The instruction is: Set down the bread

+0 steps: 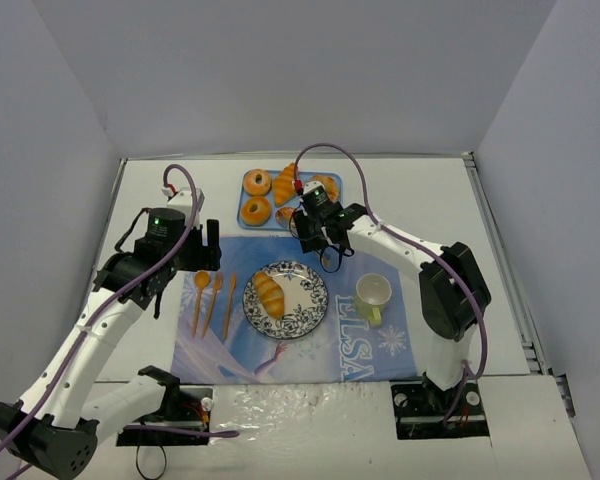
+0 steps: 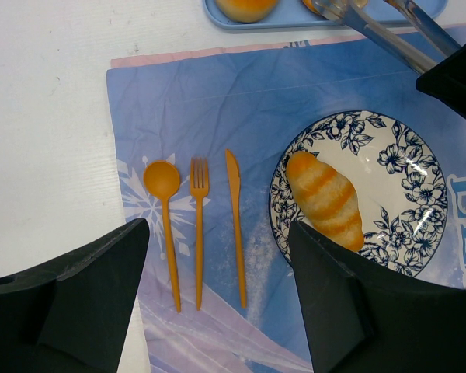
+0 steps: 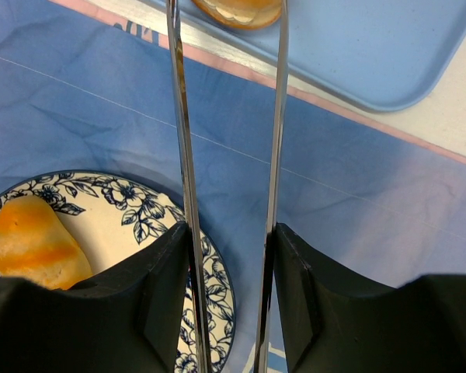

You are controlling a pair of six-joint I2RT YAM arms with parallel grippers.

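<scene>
A ridged croissant roll (image 1: 269,293) lies on the patterned plate (image 1: 315,300); it also shows in the left wrist view (image 2: 326,198) and the right wrist view (image 3: 35,245). More bread sits on the blue tray (image 1: 242,222): two donuts (image 1: 257,182), a croissant (image 1: 285,185) and a bun (image 1: 325,185). My right gripper (image 1: 308,222) is shut on metal tongs (image 3: 179,116). The tongs' arms reach to either side of a bun (image 3: 237,12) on the tray (image 3: 373,54). My left gripper (image 2: 217,256) is open and empty above the cutlery.
An orange spoon (image 2: 165,202), fork (image 2: 199,225) and knife (image 2: 234,225) lie left of the plate on the blue placemat. A pale yellow mug (image 1: 373,293) stands right of the plate. Grey walls enclose the table.
</scene>
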